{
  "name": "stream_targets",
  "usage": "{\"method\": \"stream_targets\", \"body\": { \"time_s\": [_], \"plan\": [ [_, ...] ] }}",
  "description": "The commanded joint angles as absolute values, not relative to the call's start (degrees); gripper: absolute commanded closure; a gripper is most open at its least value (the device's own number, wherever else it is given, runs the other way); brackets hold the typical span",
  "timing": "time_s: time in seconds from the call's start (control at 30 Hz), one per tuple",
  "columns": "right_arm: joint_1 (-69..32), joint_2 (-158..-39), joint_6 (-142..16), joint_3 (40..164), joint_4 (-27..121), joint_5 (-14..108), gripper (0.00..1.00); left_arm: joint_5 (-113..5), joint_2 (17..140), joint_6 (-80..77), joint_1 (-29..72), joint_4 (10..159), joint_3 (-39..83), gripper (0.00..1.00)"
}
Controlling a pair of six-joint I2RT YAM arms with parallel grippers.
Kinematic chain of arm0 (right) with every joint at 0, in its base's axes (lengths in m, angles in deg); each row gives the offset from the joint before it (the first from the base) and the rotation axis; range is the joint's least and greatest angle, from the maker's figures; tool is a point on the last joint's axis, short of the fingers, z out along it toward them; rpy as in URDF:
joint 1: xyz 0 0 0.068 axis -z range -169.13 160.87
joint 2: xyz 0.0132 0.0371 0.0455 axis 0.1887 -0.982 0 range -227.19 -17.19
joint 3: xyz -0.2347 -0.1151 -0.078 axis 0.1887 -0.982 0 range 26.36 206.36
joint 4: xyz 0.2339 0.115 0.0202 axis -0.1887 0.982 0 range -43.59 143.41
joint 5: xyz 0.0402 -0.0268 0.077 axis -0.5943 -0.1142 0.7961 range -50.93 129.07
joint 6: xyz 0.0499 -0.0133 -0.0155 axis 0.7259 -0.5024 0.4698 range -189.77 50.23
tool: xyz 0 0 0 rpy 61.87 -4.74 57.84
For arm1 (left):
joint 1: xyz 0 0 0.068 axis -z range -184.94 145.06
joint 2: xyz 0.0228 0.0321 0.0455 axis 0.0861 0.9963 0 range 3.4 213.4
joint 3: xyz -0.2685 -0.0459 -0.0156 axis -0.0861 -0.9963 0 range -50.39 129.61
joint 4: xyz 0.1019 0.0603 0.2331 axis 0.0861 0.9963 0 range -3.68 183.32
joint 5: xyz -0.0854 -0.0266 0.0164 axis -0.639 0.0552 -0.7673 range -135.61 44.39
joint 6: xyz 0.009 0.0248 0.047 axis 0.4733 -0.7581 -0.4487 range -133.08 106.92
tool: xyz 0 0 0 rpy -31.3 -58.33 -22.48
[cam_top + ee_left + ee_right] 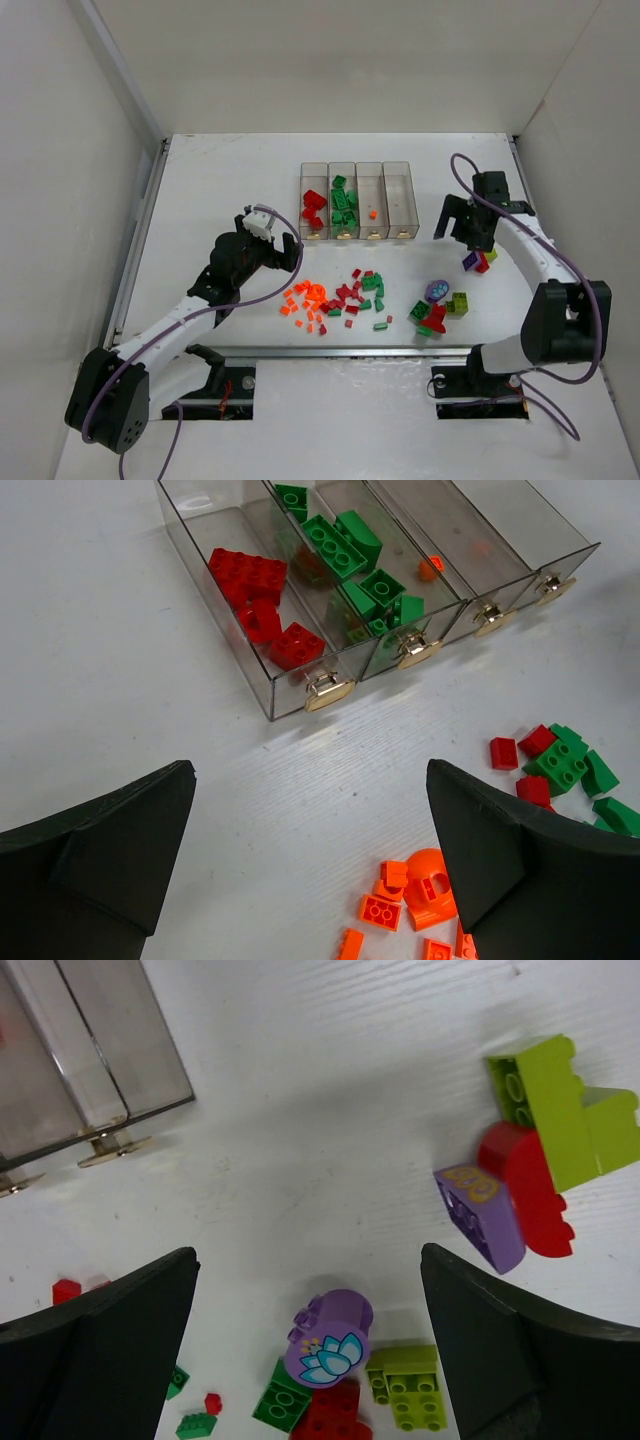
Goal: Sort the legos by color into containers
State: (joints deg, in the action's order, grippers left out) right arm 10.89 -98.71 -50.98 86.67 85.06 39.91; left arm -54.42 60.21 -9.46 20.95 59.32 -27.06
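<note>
Near the right gripper (310, 1260), its jaws wide and empty, lies a purple lego (330, 1340), the containers (120, 1060) off to its left. A clean pick likely means centring over it before closing.

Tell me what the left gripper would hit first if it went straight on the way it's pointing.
Probably bare table, just short of the bin holding red bricks. The left gripper is open and angled downward; depth is unclear, so it might reach that bin's near end.
</note>
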Motion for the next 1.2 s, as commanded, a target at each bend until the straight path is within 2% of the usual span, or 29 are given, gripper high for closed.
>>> {"method": "stream_targets", "body": {
  "time_s": [0.0, 0.1, 0.2, 0.3, 0.43, 0.6, 0.77, 0.97, 1.17],
  "plan": [
    [8.1, -99.1, -51.1, 89.0, 85.4, 40.0, 0.02, -54.8, 59.3, -8.7, 21.2, 56.4, -27.0, 0.0],
    [1.0, -99.1, -51.9, 87.8, 81.8, 43.6, 0.06, -54.8, 59.3, -8.7, 21.2, 56.4, -27.0, 0.0],
    [-7.4, -100.4, -52.7, 87.8, 82.4, 39.4, 0.06, -54.8, 59.3, -8.7, 21.2, 56.4, -27.0, 0.0],
    [-9.7, -103.6, -52.7, 90.2, 84.5, 36.7, 0.1, -54.8, 59.3, -8.7, 21.2, 56.4, -27.0, 0.0],
    [-17.7, -109.2, -54.6, 94.5, 88.9, 30.5, 0.11, -55.4, 59.3, -9.2, 21.2, 56.4, -27.0, 0.0],
    [-25.4, -113.8, -57.2, 97.8, 87.5, 32.3, 0.11, -55.4, 59.3, -9.2, 21.2, 56.4, -27.0, 0.0],
    [-23.3, -112.9, -54.0, 97.0, 85.7, 34.4, 0.13, -55.4, 59.3, -9.2, 21.2, 56.4, -27.0, 0.0],
    [-10.1, -105.0, -48.2, 88.5, 85.2, 38.3, 0.14, -54.8, 59.3, -9.2, 21.2, 56.4, -27.0, 0.0],
    [4.3, -94.6, -41.1, 82.9, 84.6, 36.6, 0.01, -54.8, 59.3, -9.2, 21.2, 55.8, -27.0, 0.0]
  ]
}}
